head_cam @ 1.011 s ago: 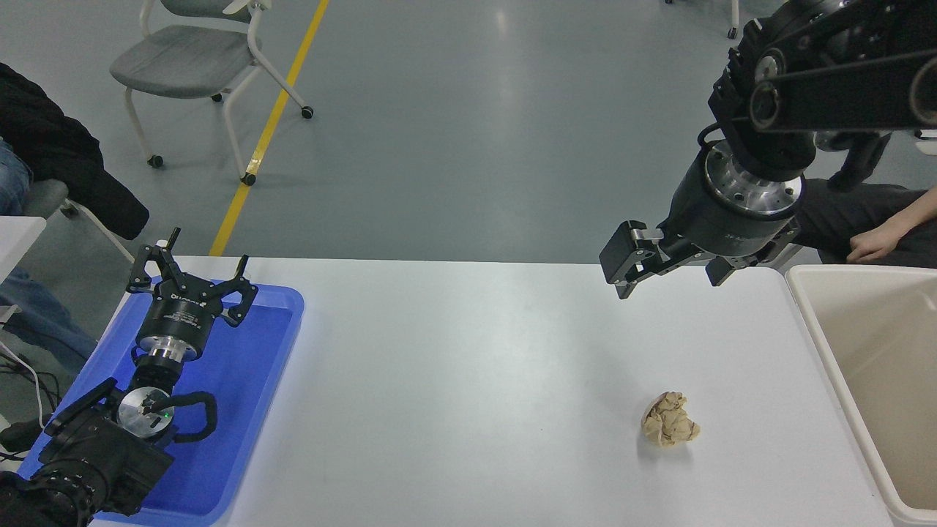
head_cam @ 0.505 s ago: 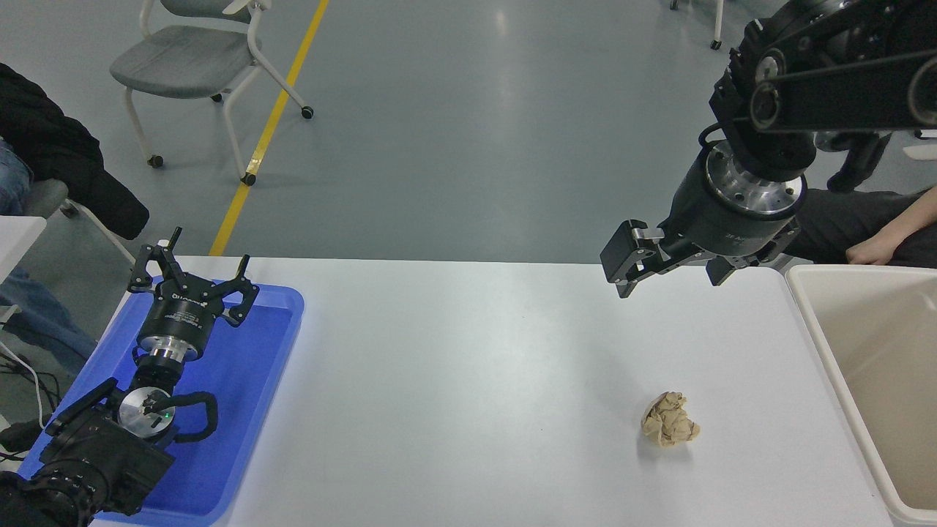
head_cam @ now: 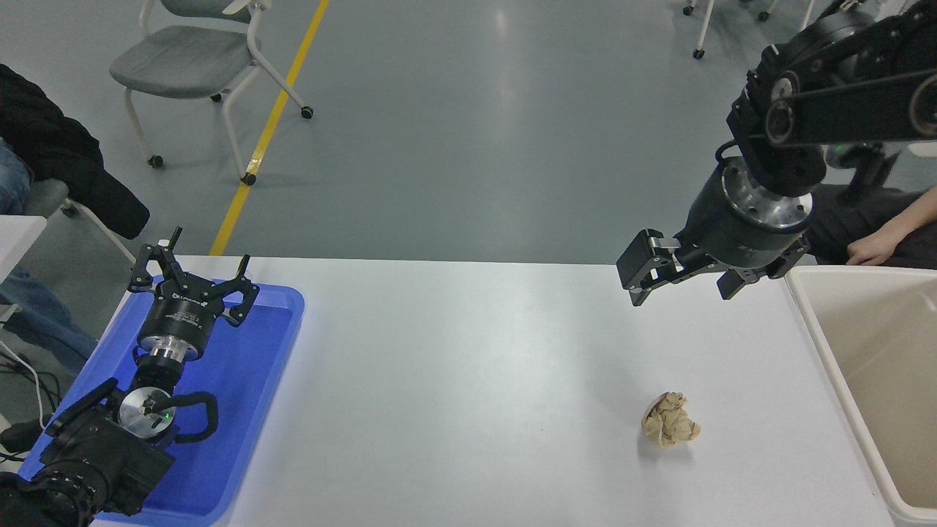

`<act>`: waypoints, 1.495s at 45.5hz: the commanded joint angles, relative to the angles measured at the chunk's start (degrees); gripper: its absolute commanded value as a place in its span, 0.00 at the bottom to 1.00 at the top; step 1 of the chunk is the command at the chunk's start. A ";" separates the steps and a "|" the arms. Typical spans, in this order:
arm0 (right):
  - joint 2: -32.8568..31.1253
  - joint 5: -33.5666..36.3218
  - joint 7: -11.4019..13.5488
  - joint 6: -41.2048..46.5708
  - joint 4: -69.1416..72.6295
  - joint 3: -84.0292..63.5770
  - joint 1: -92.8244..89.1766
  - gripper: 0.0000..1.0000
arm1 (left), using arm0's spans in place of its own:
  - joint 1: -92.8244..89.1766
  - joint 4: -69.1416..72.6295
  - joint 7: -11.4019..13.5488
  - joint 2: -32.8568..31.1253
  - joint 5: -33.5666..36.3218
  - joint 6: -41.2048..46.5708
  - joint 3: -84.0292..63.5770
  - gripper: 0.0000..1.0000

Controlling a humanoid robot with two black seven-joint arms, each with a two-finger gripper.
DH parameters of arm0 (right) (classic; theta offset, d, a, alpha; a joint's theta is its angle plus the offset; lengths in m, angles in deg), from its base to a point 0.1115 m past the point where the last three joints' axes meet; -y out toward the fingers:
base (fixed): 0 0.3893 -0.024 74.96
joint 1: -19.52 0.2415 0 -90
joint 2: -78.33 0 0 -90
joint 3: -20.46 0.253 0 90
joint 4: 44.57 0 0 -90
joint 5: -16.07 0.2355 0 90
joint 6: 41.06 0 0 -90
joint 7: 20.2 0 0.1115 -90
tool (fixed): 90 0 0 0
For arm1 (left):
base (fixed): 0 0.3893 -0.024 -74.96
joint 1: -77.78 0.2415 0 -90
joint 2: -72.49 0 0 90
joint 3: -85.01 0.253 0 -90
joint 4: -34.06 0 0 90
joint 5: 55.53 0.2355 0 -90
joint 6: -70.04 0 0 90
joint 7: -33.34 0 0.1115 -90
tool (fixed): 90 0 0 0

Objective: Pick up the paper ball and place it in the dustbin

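The paper ball [head_cam: 670, 429], a wrinkly tan wad, lies on the white table [head_cam: 468, 380] toward the front right. The dustbin [head_cam: 812, 322], a cream-beige tub, stands at the table's right edge, partly cut off by the picture. My right gripper [head_cam: 684, 282] hangs open and empty above the table's far edge, well beyond the ball and left of the dustbin's far corner. My left gripper [head_cam: 192, 267] is parked open over the blue tray at the lower left.
A shallow blue tray [head_cam: 274, 344] lies at the table's left end. A person's hand [head_cam: 871, 249] and dark trouser leg rest just beyond the dustbin. A grey wheeled chair [head_cam: 198, 66] stands on the floor behind.
My right gripper has shifted a little to the right and slightly down, toward the dustbin's far corner. The paper ball and left arm have not moved.
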 commanded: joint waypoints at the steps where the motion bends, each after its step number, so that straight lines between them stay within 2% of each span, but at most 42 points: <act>1: -7.35 -8.91 0.05 -2.80 -2.76 2.42 -9.76 1.00 | 0.00 -0.03 0.00 -0.09 0.00 0.00 0.00 1.00; 11: -13.16 -17.62 0.14 -5.96 -8.82 12.26 -24.35 1.00 | 0.00 0.14 0.00 -0.09 0.00 0.00 0.00 1.00; 17: -13.51 -20.96 0.22 -6.32 -15.24 19.21 -33.93 1.00 | 0.00 -0.03 0.00 -0.09 0.00 0.00 0.00 1.00; 29: -13.42 -28.26 0.14 -9.57 -20.08 23.43 -44.84 1.00 | -0.09 -0.03 0.00 -0.17 0.00 0.00 0.00 1.00; 40: -12.90 -28.87 0.22 -12.47 -23.33 27.04 -50.73 1.00 | -0.09 -0.03 0.00 -0.17 0.00 0.00 0.00 1.00; 68: -7.01 -29.58 0.14 -15.46 -32.92 30.82 -62.07 1.00 | -0.09 -0.03 0.00 -0.17 0.00 0.00 0.00 1.00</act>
